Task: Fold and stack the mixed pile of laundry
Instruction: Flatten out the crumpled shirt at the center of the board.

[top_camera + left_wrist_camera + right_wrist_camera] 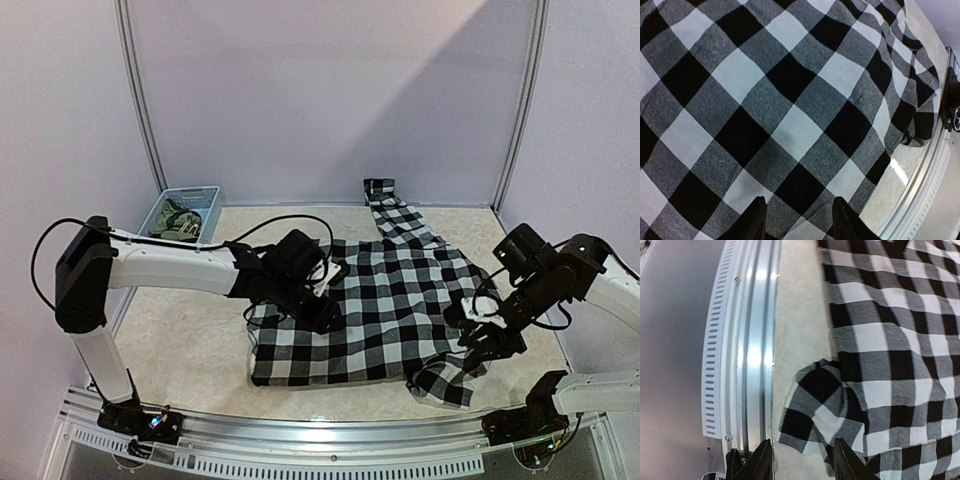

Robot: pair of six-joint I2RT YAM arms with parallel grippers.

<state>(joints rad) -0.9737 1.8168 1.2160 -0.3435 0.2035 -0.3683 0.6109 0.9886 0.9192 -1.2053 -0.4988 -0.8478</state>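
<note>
We see the black-and-white checked shirt spread nearly flat across the table, with one sleeve reaching toward the back wall and the near right sleeve bunched up. The olive-green shirt lies crumpled in the light blue basket at the back left corner. Our left pincer hangs released just above the checked shirt's left part, fingers apart with nothing between them. Our right pincer is likewise released, over the bunched sleeve at the table's near right edge.

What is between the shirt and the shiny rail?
Just bare table between shirt and rail, shown in the right wrist view.
</note>
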